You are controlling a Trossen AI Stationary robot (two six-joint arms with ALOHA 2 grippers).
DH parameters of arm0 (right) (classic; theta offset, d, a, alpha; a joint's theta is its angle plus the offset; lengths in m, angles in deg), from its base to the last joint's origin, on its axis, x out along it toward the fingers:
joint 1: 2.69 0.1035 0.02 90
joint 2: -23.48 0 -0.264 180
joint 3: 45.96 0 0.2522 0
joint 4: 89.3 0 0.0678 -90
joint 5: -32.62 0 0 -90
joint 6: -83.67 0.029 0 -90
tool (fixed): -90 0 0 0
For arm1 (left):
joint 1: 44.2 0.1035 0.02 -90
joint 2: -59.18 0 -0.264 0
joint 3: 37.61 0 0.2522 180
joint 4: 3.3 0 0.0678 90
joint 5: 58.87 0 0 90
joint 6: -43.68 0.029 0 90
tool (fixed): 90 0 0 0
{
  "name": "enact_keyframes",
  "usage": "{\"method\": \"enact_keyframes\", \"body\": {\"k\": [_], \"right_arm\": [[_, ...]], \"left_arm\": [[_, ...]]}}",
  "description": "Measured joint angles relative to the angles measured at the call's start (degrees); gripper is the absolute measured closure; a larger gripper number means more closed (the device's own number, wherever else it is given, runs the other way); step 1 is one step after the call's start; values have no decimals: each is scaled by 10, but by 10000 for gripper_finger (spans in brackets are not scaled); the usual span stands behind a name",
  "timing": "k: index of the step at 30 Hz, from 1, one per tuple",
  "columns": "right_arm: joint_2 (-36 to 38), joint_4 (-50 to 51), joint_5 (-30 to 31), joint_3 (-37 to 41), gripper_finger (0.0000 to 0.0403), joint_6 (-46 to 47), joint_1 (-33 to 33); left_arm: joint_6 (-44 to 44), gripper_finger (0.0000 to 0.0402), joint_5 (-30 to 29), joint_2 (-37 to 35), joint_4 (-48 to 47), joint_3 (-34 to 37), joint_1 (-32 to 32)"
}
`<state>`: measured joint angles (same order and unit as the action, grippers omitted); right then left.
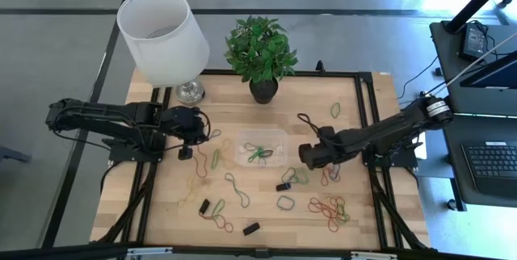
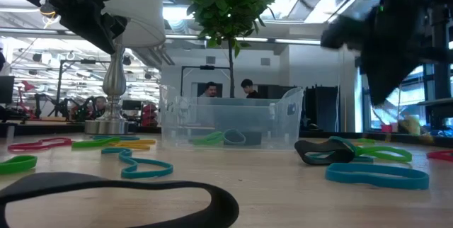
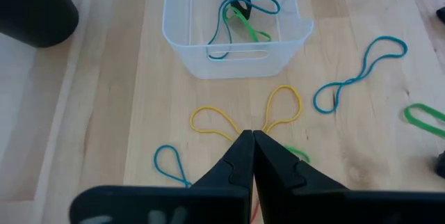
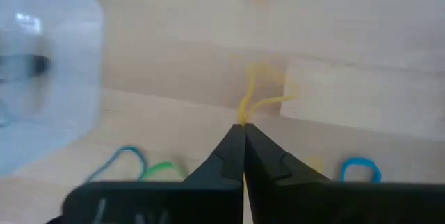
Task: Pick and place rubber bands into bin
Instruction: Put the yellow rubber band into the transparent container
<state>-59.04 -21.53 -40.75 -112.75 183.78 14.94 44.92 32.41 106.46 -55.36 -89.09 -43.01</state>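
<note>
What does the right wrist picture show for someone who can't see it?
The shut right gripper pinches a yellow band above the wooden table. The clear bin is off to one side, with blue and green bands nearby.

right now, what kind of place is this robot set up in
Probably an open robotics lab or workshop: a person sits at a monitor beyond the wooden table, and a laptop stands beside the rig.

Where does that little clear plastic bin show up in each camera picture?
High view: the bin sits mid-table, in front of the potted plant.
Low view: bin at centre, the plant rising behind it.
Left wrist view: bin beyond the claw.
Right wrist view: bin, blurred, at the edge.
Shared landmark: the plant.
</note>
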Motion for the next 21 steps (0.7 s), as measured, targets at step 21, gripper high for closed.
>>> {"method": "enact_keyframes", "body": {"k": [21], "right_arm": [[-174, 105, 193, -415, 403, -324, -22]], "left_arm": [[30, 396, -4, 0, 29, 0, 0]]}}
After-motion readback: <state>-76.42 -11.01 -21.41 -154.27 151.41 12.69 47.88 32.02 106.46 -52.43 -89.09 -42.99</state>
